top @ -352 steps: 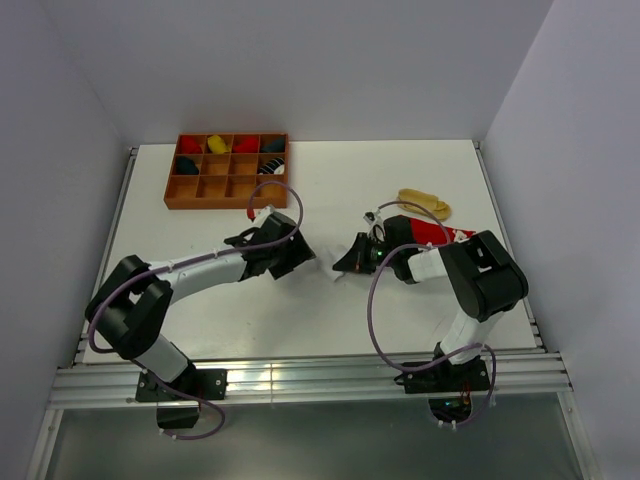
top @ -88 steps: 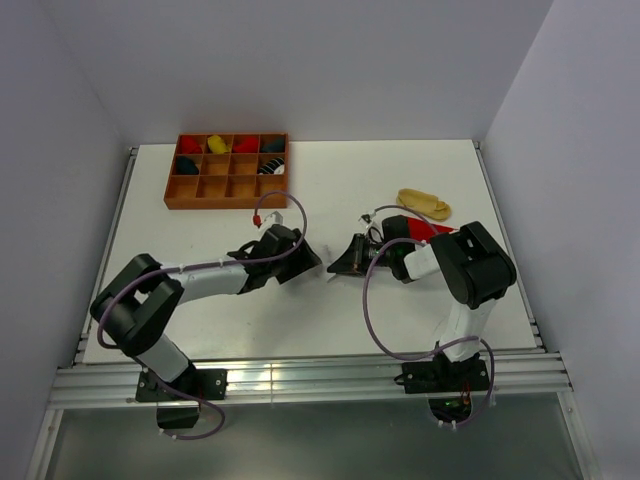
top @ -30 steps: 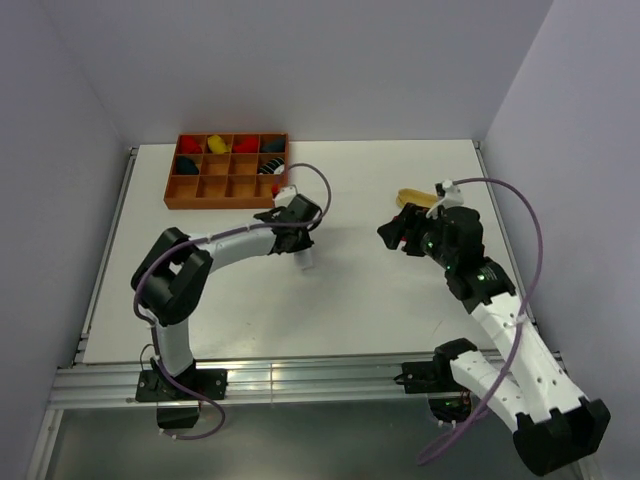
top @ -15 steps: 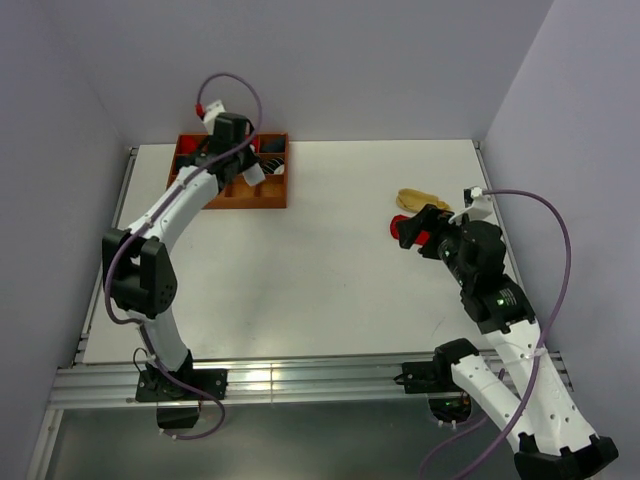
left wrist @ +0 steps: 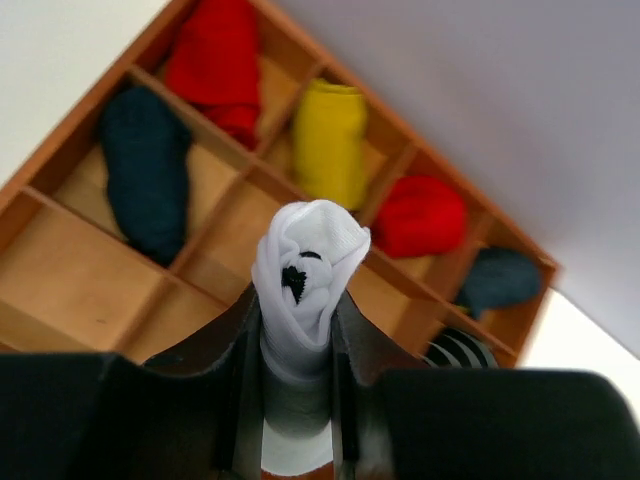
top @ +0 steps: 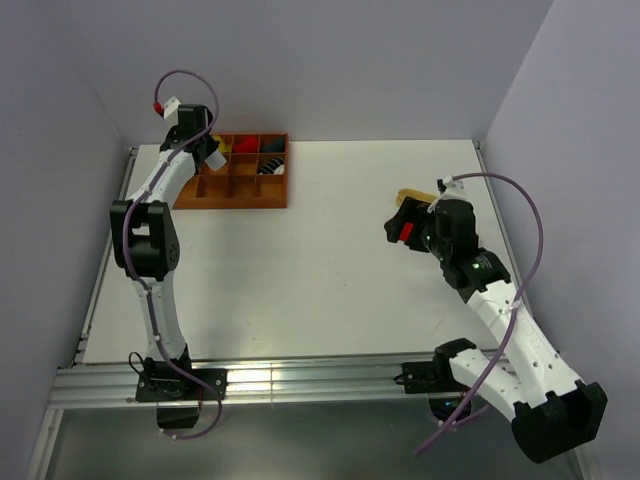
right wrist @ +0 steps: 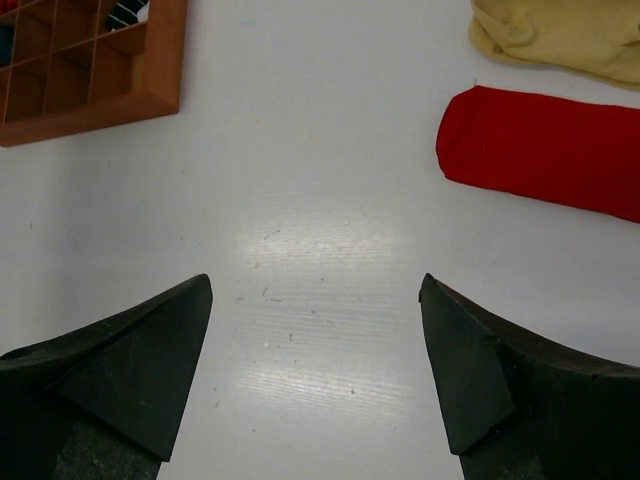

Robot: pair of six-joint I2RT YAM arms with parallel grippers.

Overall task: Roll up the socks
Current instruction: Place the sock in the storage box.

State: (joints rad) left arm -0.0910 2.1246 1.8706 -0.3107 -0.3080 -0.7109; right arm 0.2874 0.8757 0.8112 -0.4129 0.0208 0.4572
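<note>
My left gripper (left wrist: 298, 300) is shut on a rolled white sock (left wrist: 310, 245) with black marks, held in the air over the brown wooden tray (left wrist: 62, 140). In the top view that gripper (top: 206, 150) hovers at the tray's far left corner. My right gripper (right wrist: 315, 285) stands wide open with nothing between its fingers, above bare table. A flat red sock (right wrist: 545, 150) lies ahead and to its right, with a tan-yellow sock (right wrist: 560, 35) just beyond it. In the top view the right gripper (top: 400, 224) covers most of the red sock, and the tan sock (top: 411, 196) shows behind it.
The tray (top: 230, 201) sits at the table's far left. Several of its compartments hold rolled socks: red (left wrist: 215, 60), yellow (left wrist: 330, 145), dark blue (left wrist: 150, 170) and a striped one (left wrist: 460, 350). The tray's corner (right wrist: 165, 60) shows at the right wrist view's upper left.
The left arm has swung from the table's middle up and back over the tray, carrying the white sock. The right gripper has gone from shut to wide open and risen well up beside the red sock.
</note>
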